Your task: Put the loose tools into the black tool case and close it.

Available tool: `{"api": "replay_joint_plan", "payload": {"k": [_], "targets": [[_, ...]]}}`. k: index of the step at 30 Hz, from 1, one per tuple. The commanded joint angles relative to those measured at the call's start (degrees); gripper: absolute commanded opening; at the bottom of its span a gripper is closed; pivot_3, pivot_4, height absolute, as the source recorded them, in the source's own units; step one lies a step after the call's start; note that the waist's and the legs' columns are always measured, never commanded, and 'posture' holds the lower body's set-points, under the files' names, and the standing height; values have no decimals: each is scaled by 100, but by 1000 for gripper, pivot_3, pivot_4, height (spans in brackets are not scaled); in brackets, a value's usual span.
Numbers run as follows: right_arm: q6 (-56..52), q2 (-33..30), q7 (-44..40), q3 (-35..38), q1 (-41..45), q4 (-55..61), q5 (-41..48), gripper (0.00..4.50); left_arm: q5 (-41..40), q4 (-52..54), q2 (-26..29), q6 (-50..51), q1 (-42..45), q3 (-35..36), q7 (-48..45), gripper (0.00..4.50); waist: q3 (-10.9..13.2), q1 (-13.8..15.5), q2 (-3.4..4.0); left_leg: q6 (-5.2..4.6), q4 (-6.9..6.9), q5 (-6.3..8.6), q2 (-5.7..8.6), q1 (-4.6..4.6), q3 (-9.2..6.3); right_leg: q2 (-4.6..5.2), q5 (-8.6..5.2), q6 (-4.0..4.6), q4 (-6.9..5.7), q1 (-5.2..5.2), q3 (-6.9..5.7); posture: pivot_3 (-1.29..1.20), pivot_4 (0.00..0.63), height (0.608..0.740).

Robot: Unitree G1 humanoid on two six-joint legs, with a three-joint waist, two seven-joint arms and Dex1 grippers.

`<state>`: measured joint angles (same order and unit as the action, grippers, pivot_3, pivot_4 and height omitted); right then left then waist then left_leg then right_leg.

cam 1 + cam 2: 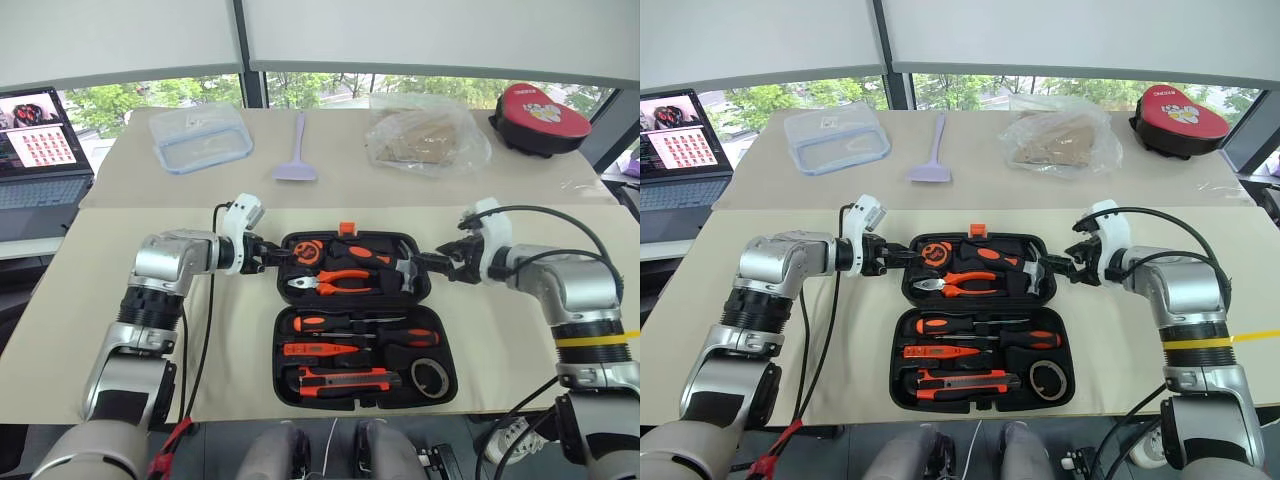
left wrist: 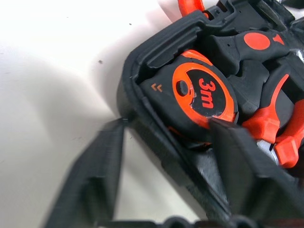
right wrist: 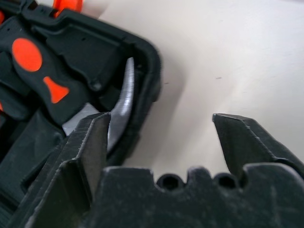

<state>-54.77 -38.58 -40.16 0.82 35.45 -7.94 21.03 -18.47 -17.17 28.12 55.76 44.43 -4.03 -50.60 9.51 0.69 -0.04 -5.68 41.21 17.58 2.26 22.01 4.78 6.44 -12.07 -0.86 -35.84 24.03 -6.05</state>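
The black tool case (image 1: 366, 303) lies open in the middle of the table. Its near half holds two long screwdrivers (image 1: 350, 322), a small orange tester (image 1: 315, 350), the utility knife (image 1: 345, 380) and the tape roll (image 1: 430, 376). A tape measure (image 2: 199, 95) and pliers (image 1: 335, 282) sit in the far half. My left gripper (image 1: 275, 256) is open at the far half's left edge, its fingers (image 2: 95, 175) straddling the rim. My right gripper (image 1: 432, 264) is open at the far half's right edge, one finger (image 3: 90, 152) over the rim and the other over the table.
Along the back of the table lie a clear lidded container (image 1: 200, 136), a lilac spatula (image 1: 296, 160), a crumpled plastic bag (image 1: 425, 135) and a red-topped round case (image 1: 540, 118). A laptop (image 1: 40, 150) stands off to the left.
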Motion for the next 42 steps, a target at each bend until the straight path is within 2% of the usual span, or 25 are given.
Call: {"api": "replay_joint_plan", "payload": {"k": [1, 3, 5, 7, 11, 16, 20, 23, 27, 33, 37, 41, 42], "targets": [[-179, 12, 93, 77, -103, 431, 57, 1988, -78, 296, 2, 189, -205, -106, 23, 1053, -1, 3, 2, 0, 0, 0, 0, -3, -2, 1, 0, 0, 2, -3, -1, 0, 150, 728], [-261, 48, 129, 103, -173, 555, 106, 1219, -99, 365, 0, 242, -253, -69, 49, 383, -1, -2, 2, 2, 0, 0, 3, -13, -1, 3, -1, -2, 4, -5, 4, 0, 150, 728], [-317, 92, 187, 142, -191, 616, 135, 554, -133, 440, 2, 282, -299, -43, 70, 76, -2, -8, 3, 7, -3, -1, 2, -24, -1, 2, -1, -2, 1, -10, 8, 0, 150, 728], [-351, 150, 261, 189, -137, 618, 146, 47, -180, 519, -4, 310, -340, -20, 91, 0, -3, -13, 3, 19, -13, -1, 2, -39, -1, 4, -2, -1, 2, -19, 13, 0, 150, 728], [-352, 320, 440, 358, 140, 608, 218, 47, -256, 617, -113, 146, -317, 135, 204, 0, -2, -33, 3, 33, -25, 3, -1, -72, 0, 8, -3, 1, 6, -48, 26, 0, 150, 728], [-117, 603, 734, 546, 843, 404, 213, 47, -250, 279, -513, -742, 172, 718, 633, 0, 2, -32, 2, 68, -23, 7, 3, -72, 4, 10, -1, 5, 0, -43, 40, 0, 150, 728], [330, 836, 1040, 753, 1548, -236, 66, 47, -154, -274, -737, -1723, 748, 1007, 829, 0, 7, -38, -1, 77, -22, -25, 9, -3, 5, 8, 15, 24, -17, 30, 43, 0, 150, 728], [836, 930, 1160, 834, 1730, -595, -83, 47, -74, -492, -852, -2451, 965, 1026, 758, 0, 8, -47, 0, 37, -40, -56, 10, 10, 7, -4, 17, 27, -20, 49, 14, 0, 150, 728], [1756, 940, 1056, 721, 1428, -557, -371, 47, -45, -331, -894, -3009, 773, 862, 456, 0, 8, -64, 0, 37, -62, -58, 11, 19, 6, -11, 16, 25, -17, 51, -11, 0, 150, 728], [2436, 996, 720, 651, 237, 448, -306, 47, -4, 507, -699, -3213, -309, 495, 80, 0, 7, -84, 1, 37, -110, -59, 22, 22, -3, -7, 8, 14, 6, 54, -46, 0, 150, 728], [3003, 1215, 755, 809, -704, 1248, -216, 47, -86, 1190, -643, -3272, -1124, 569, 212, 0, 0, -87, 1, 37, -121, -58, 16, -12, -12, -1, 0, 9, 19, 10, -66, 0, 150, 728], [4173, 1197, 279, 872, -1756, 1996, -237, 0, -321, 2122, -565, -2979, -1905, 716, 423, 1382, -13, -99, 9, 38, -139, -58, 5, -66, -12, 3, -3, 11, 42, -43, -60, 0, 150, 728], [4177, 1158, 192, 944, -1973, 2225, -107, 361, -369, 2336, -524, -2888, -2070, 755, 472, 1812, -12, -106, 8, 38, -140, -57, 2, -73, -11, 0, -5, 12, 57, -53, -58, 0, 150, 728]]}}
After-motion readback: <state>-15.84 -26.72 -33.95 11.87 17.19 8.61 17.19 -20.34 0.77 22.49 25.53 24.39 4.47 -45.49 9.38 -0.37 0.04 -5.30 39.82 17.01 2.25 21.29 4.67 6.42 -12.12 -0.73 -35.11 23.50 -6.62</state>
